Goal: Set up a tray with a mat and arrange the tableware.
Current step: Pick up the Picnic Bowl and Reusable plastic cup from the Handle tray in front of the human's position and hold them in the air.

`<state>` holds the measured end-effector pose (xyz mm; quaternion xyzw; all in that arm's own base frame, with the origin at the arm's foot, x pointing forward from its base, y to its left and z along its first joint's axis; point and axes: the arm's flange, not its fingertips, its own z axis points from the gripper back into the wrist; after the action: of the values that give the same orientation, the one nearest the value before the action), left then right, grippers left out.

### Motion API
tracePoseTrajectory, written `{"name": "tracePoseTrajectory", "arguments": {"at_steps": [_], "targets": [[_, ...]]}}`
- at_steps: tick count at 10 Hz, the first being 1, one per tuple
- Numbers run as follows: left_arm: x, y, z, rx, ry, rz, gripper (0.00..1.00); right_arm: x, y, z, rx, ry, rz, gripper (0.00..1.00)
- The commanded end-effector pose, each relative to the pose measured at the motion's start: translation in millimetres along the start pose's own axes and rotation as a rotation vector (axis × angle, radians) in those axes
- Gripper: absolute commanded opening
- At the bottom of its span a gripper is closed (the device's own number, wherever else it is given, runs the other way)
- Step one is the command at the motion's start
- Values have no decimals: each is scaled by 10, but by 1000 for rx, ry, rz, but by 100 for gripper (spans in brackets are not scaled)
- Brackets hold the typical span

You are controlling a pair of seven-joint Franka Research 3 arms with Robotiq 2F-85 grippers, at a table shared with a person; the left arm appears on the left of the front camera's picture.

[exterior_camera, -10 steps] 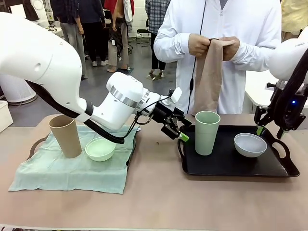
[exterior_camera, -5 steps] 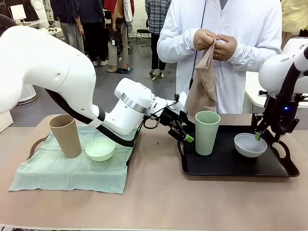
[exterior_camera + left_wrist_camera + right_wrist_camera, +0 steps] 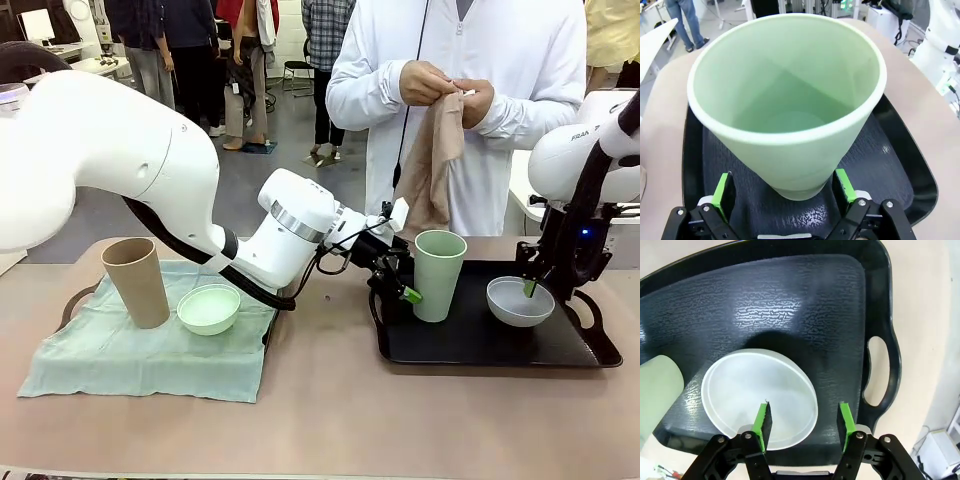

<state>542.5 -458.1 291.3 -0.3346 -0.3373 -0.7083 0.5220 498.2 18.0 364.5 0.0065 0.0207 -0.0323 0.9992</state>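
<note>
On the black tray at the right of the front view, the pale green cup stood tilted a little, with the left gripper reaching in low at its base from the picture's left. The white bowl sat farther right on the same tray, and the right gripper hung at the bowl's rim with one green pad dipping inside. On the pale green mat at the left stood the tan cup and, just beside it, the mint green bowl. Behind the table a person's hands held up a tan cloth. In the left wrist view, the left gripper had its jaws spread wide, a green pad standing on either side of the pale green cup's base; whether the pads touched it could not be told. In the right wrist view, the right gripper stood partly apart, one pad over the white bowl's inside and the other beyond its rim, nothing clamped, with the tray's handle to the side.
</note>
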Motion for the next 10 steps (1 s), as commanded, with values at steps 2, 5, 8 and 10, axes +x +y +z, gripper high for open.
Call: {"name": "tracePoseTrajectory", "arguments": {"at_steps": [2, 5, 8, 10], "targets": [[11, 52, -122, -41, 3, 29, 100, 83, -26, -131, 7, -23, 28, 69], [24, 11, -215, -86, -44, 60, 100, 122, -79, -196, 18, -35, 26, 69], [45, -2, -236, -83, -59, 46, 100, 133, -108, -231, 30, -54, 35, 69], [12, 8, -229, -75, -89, 42, 100, 135, -118, -260, 53, -57, 53, 12]]}}
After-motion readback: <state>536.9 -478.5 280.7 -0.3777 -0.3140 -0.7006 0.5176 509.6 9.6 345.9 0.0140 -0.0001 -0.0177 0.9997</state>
